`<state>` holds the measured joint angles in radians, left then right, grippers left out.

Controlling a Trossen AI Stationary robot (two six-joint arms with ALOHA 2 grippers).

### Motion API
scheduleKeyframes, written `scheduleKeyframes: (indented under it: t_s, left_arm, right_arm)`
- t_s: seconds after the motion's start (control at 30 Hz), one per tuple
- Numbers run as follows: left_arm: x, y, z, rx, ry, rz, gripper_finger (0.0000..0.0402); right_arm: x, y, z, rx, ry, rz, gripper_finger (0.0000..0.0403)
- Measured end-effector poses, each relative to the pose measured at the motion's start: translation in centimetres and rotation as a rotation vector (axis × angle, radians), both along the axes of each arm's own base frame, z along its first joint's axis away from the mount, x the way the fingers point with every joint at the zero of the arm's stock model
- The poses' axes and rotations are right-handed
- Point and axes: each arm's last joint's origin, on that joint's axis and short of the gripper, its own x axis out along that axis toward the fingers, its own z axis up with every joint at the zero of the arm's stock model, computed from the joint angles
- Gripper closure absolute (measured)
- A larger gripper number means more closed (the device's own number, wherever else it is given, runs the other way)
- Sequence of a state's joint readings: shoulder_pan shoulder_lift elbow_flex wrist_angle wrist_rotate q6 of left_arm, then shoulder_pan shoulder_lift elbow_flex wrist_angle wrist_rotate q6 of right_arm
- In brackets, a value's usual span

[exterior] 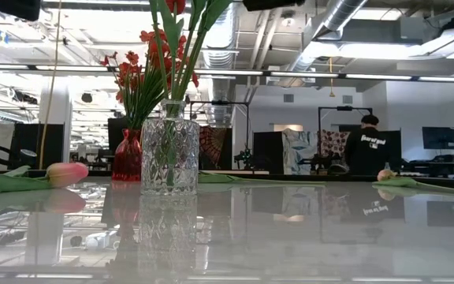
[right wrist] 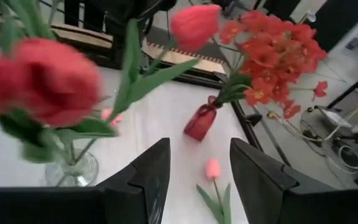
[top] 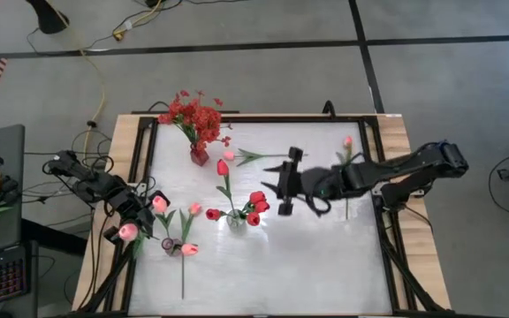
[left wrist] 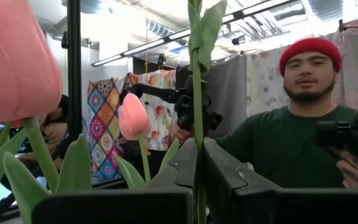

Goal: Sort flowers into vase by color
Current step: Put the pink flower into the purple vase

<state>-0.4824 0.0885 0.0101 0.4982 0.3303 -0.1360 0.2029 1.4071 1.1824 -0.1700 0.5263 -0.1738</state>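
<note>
No label or brand could be read on the vases or the arms; the only writing was a pale print on the back of a dark shirt [exterior: 366, 143] far in the room, too small to make out.

Nearest in the low view stood the clear glass vase [exterior: 169, 147], with green stems in it whose red tulip heads were cut off by the picture's upper edge. From above, these red tulips [top: 255, 207] leaned out of that vase in the middle of the table [top: 325, 265]. Just beside them hovered the right gripper [top: 284, 188], its jaws parted and holding nothing; in its wrist view the tulips were blurred.

At the left edge of the table the left gripper [top: 136, 219] had its jaws closed on the thin stem of a pink tulip [left wrist: 197, 93]. The bloom of this stem was out of the wrist picture. More pink tulips [top: 189, 249] stood or lay close around it, and I could not tell which ones rested on the table.

Farther back, a small red vase [top: 200, 156] held the bushy red spray [top: 193, 112]. One pink tulip [top: 229, 156] lay beside it, and another pink bud [top: 347, 141] lay near the right rail.

In front of the table, a person in a red cap [left wrist: 309, 47] faced the left wrist camera.
</note>
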Motion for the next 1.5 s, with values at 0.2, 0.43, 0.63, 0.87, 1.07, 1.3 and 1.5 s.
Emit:
scheduleKeyframes:
  t_s: [0.2, 0.43, 0.63, 0.87, 1.07, 1.3, 1.5]
  left_arm:
    - [0.1, -0.1, -0.1, 0.007, 0.011, 0.001, 0.0401]
    - [0.0, -0.2, -0.1, 0.041, -0.036, 0.004, 0.0401]
    - [-0.1, -0.3, -0.1, 0.049, -0.048, 0.001, 0.0401]
    - [-0.1, -0.3, -0.1, 0.044, -0.043, -0.007, 0.0401]
    - [-0.1, -0.3, -0.1, 0.044, -0.042, -0.008, 0.0401]
    - [-0.1, -0.3, 0.1, 0.035, -0.035, -0.021, 0.0401]
    - [-0.3, -0.3, 0.7, 0.024, -0.049, -0.063, 0.0401]
  right_arm:
    - [-1.2, 3.3, -0.7, -0.01, 0.033, -0.056, 0.0211]
    - [-3.4, 7.3, -1.6, 0.074, 0.04, -0.095, 0.0211]
    - [-3.5, 10.2, -4.1, 0.197, 0.058, -0.121, 0.0211]
    - [-2.7, 16.1, -9.7, 0.473, 0.205, 0.016, 0.0211]
    - [0.9, 21.6, -12.3, 0.556, 0.035, 0.204, 0.0211]
    - [9.0, 23.9, -11.5, 0.25, -0.058, 0.315, 0.0211]
    - [13.5, 24.2, -9.9, 0.064, -0.114, 0.422, 0.0211]
